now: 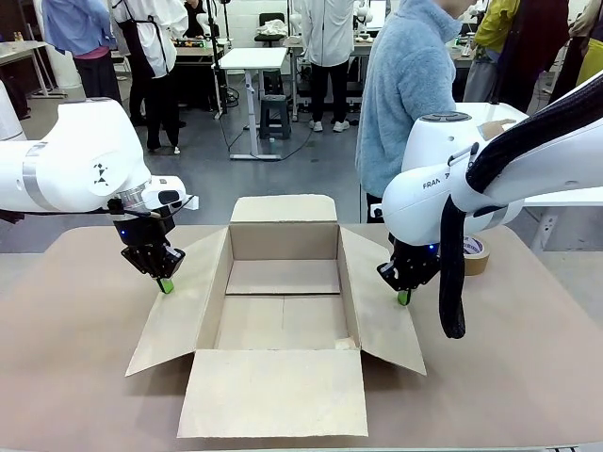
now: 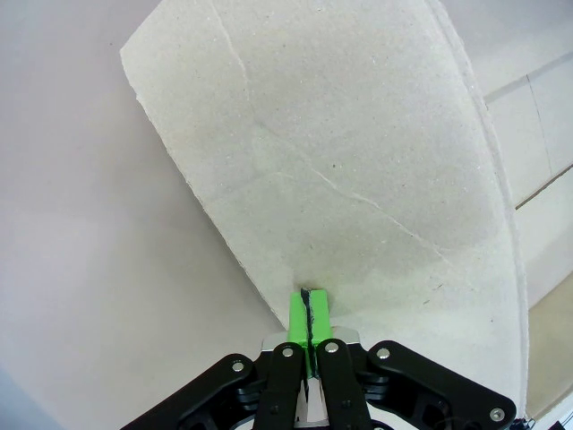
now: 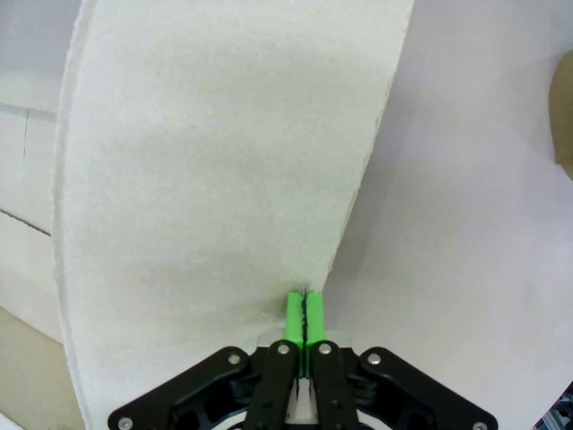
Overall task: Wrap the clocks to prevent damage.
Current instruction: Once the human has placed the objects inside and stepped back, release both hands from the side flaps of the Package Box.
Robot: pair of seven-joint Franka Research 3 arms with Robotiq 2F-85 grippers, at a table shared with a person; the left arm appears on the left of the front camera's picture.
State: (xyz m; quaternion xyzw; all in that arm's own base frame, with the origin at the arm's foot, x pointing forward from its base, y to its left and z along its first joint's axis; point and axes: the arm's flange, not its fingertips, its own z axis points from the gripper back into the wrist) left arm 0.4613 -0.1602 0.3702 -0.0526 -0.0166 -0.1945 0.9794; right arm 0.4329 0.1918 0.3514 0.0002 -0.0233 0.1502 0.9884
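Two sets of jaws pressed together, empty: we find the left gripper point(image 1: 166, 285) at the cardboard box's point(image 1: 283, 240) left flap point(image 1: 184, 315) edge, the right gripper point(image 1: 403, 298) at its right flap point(image 1: 382, 325) (tape roll point(image 1: 477, 252) behind); where the clocks lie we cannot tell.

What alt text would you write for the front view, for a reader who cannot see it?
An open box sits on a table, flaps spread out; the shut left gripper touches its left flap and the shut right gripper its right flap. A person stands behind, a tape roll at right.
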